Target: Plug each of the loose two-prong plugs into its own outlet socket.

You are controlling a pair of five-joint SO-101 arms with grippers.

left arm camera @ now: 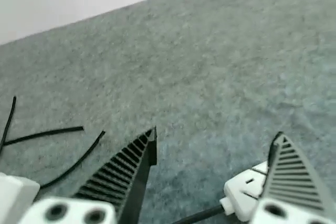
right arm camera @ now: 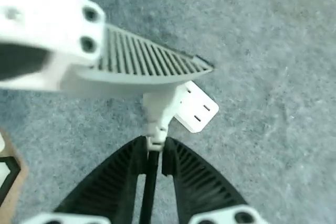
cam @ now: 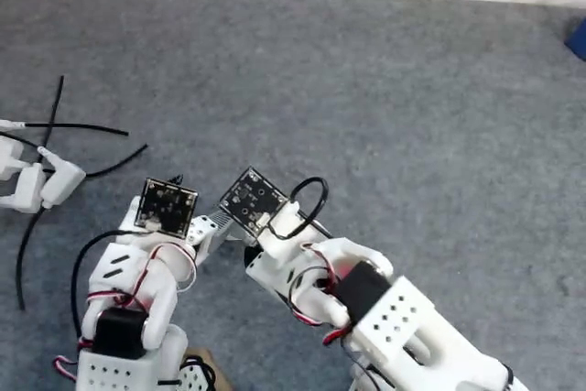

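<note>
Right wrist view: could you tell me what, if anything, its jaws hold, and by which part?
The right gripper holds the white outlet socket by its black cord, just behind the neck.

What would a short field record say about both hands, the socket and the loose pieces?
Surface: gray carpet
Right hand: shut on black cord just behind white socket
Left hand: open, one finger beside that socket
Loose pieces: white, with black cords, on the carpet away from both hands
</note>
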